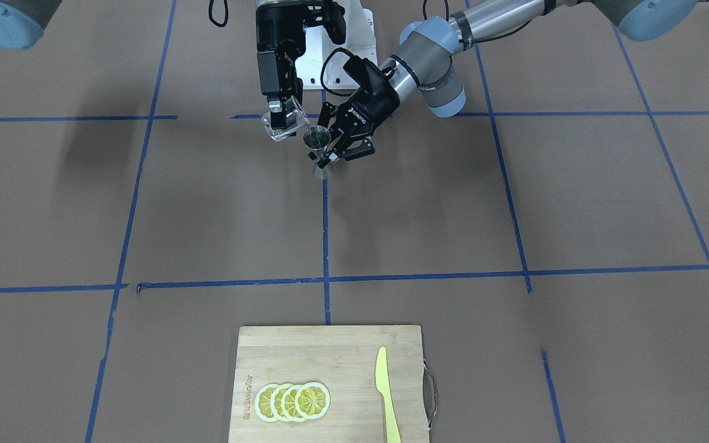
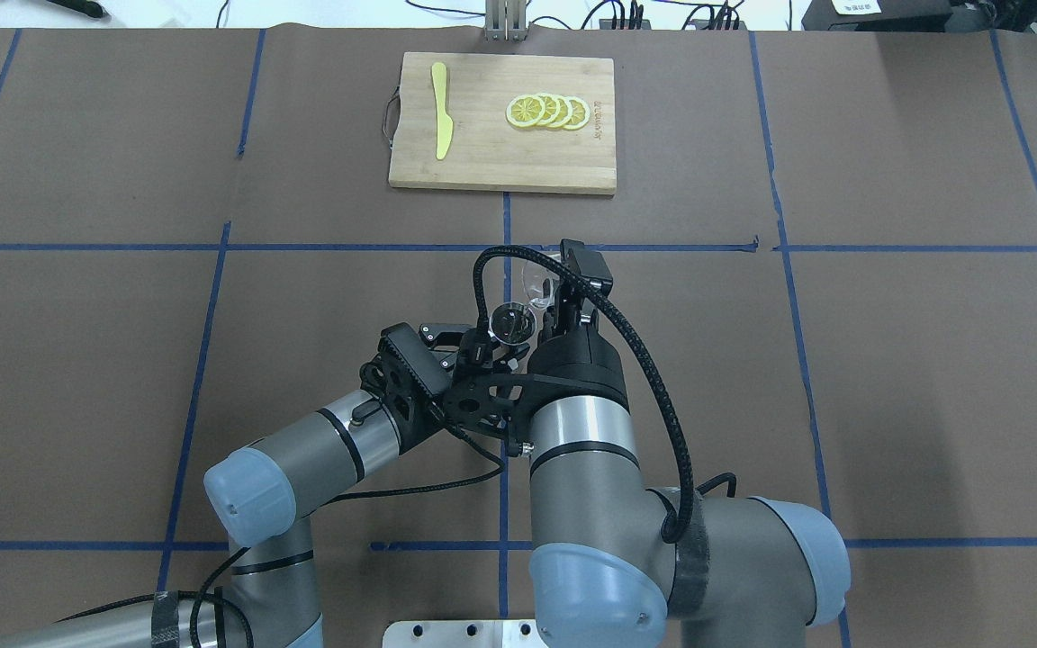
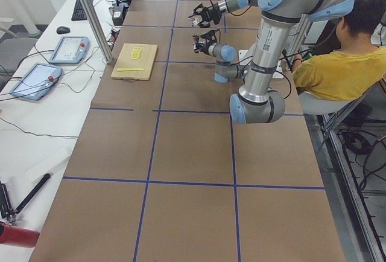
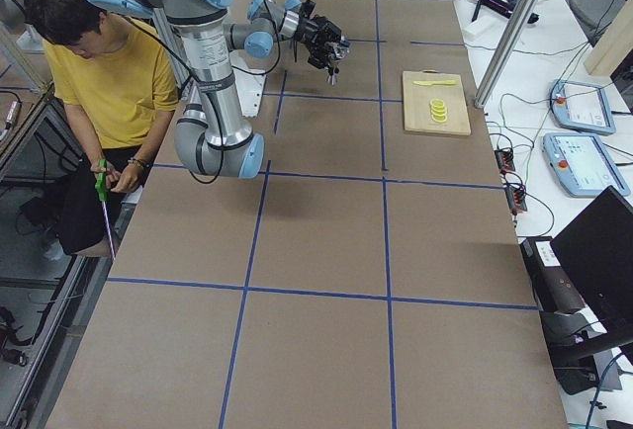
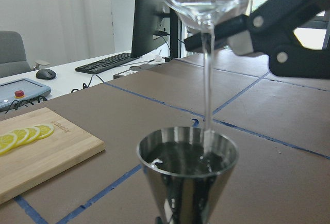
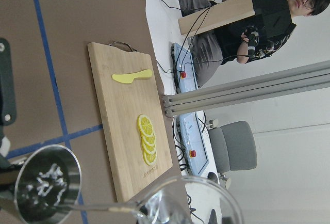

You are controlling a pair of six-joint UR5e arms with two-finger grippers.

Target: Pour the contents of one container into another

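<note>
The clear glass cup point(image 1: 285, 123) is held tilted in the air, and my right gripper point(image 1: 280, 112) is shut on it. A thin stream point(image 5: 208, 79) runs from its lip into the steel jigger point(image 5: 188, 172), which holds liquid. My left gripper point(image 1: 332, 154) is shut on the jigger point(image 1: 316, 138) at its waist, keeping it upright well above the table. From overhead the jigger point(image 2: 511, 322) sits right beside the cup point(image 2: 536, 286), between the two wrists. In the right wrist view the jigger's mouth point(image 6: 46, 190) lies left of the cup's rim point(image 6: 191, 203).
A wooden cutting board point(image 1: 342, 351) lies at the table's far side from the robot, with lemon slices point(image 1: 293, 401) and a yellow knife point(image 1: 385, 394) on it. A person in yellow point(image 3: 338, 63) sits behind the robot. Blue tape lines cross the brown table.
</note>
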